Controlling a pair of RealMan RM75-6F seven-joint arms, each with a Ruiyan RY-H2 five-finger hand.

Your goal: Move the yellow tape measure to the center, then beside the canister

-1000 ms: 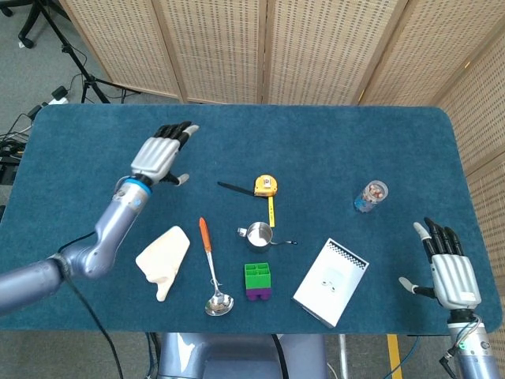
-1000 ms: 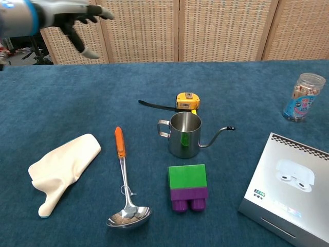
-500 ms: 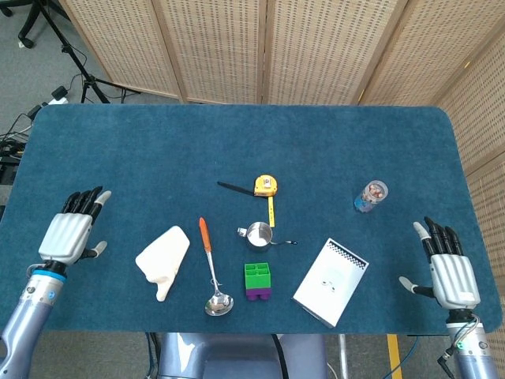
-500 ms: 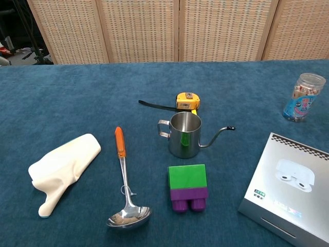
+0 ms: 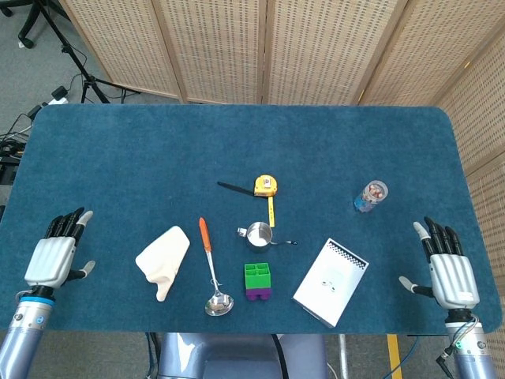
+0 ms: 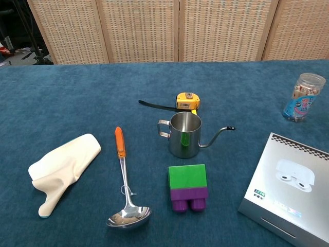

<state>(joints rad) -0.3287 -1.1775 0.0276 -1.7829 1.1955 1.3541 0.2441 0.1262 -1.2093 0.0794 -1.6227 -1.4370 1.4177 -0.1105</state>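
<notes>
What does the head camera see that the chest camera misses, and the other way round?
Only the head view shows the left hand and right hand, both open near the table's near corners, plus the whole table and the floor behind. The chest view shows side detail more clearly: the pitcher's thin spout and the picture on the white box. Both show the tape measure, canister, ladle, cloth and green-purple block.
</notes>
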